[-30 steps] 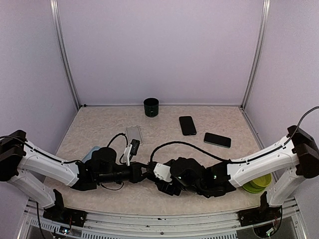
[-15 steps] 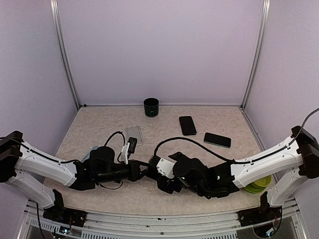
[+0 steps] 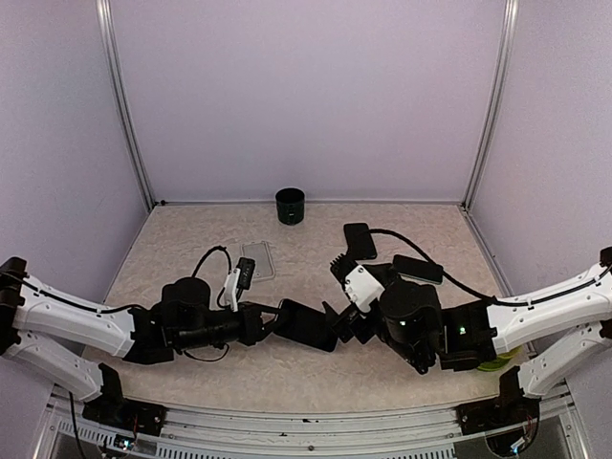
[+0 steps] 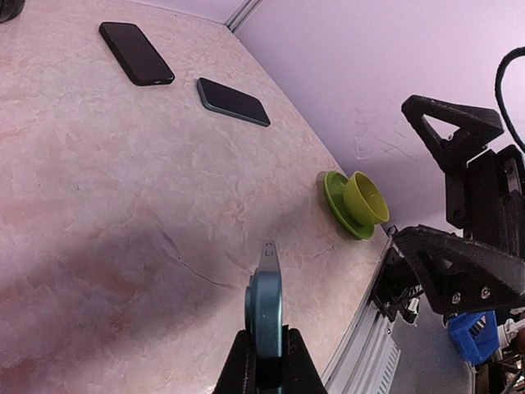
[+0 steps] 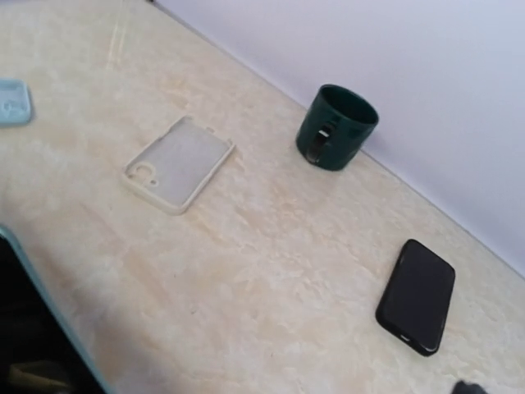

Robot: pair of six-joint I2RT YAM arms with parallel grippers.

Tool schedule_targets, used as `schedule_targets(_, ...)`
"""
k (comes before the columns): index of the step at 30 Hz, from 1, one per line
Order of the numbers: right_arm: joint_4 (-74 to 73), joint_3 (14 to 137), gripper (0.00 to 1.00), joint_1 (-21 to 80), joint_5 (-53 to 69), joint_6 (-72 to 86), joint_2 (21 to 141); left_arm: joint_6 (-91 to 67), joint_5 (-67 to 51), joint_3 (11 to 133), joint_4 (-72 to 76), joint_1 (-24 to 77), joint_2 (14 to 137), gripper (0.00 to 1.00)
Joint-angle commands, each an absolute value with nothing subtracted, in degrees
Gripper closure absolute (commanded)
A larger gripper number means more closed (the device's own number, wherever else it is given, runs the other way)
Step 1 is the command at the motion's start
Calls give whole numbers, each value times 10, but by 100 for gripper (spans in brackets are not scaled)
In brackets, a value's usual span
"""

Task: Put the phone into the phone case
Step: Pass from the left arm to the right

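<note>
My left gripper (image 3: 271, 320) (image 4: 265, 336) is shut on the phone (image 3: 308, 325) (image 4: 266, 300), a dark-faced handset with a teal edge, held on edge above the table's near middle. That teal edge also shows in the right wrist view's lower left corner. My right gripper (image 3: 337, 316) (image 4: 402, 172) stands open just right of the phone, its fingers (image 4: 451, 131) wide apart and holding nothing. A clear phone case (image 3: 258, 258) (image 5: 178, 162) lies flat behind my left arm. A pale blue case (image 5: 12, 103) lies at the left.
Two black phones (image 3: 360, 240) (image 3: 417, 269) lie at the back right. A dark green mug (image 3: 290, 206) (image 5: 336, 127) stands by the back wall. A green cup on a saucer (image 4: 357, 203) (image 3: 492, 356) sits near the right front edge.
My right gripper has opened wide and drawn back to the right and upward. The phone, hidden between both grippers before, now shows in my left gripper alone.
</note>
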State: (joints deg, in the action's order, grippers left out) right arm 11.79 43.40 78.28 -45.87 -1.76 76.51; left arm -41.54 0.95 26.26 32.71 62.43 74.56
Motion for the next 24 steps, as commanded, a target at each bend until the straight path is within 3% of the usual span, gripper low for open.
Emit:
schedule_targets(1,150,405,0,776,-438,33,702,-399,17,260,353,628,721,100)
schedule_targets(9,207,318,0,768,-450,187,572,-393,13,256,369,629,708,100)
schedule_targets(15,212,273,0,760,-466,199,492,-392,19,256,368,629,704,100)
schedule_targets(20,209,260,4,756,-466,241,485,-382,21,257,374,630,698,100)
schedule_targets(24,112,301,10,738,-452,334,528,-374,22,256,385,630,689,100)
